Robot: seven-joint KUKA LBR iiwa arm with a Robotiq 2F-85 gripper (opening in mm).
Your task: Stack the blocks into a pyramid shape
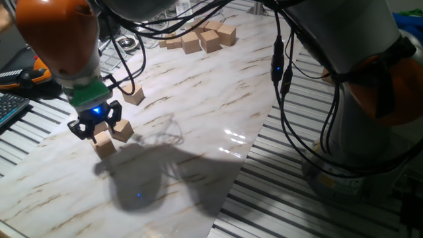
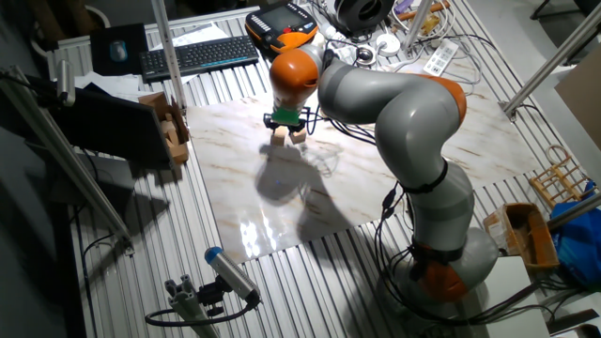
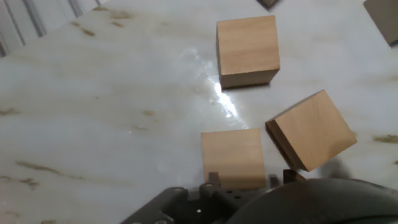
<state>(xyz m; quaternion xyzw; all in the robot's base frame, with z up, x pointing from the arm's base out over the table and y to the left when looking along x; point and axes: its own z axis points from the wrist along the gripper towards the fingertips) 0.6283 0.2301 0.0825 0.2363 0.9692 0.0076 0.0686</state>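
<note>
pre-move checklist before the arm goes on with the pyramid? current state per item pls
1. Tool over a block: ok, it sits right above the near block.
2. Block actually gripped: cannot tell, the fingers' hold is not clear in the hand view.
3. Clearance to the neighbour: not ok, the tilted block nearly touches the near block's corner.
4. Third loose block: ok, apart from both.
5. Pyramid begun: not ok, no block near the tool is stacked.
6. Far cluster of blocks: ok, well away from the tool at the marble board far end.
</note>
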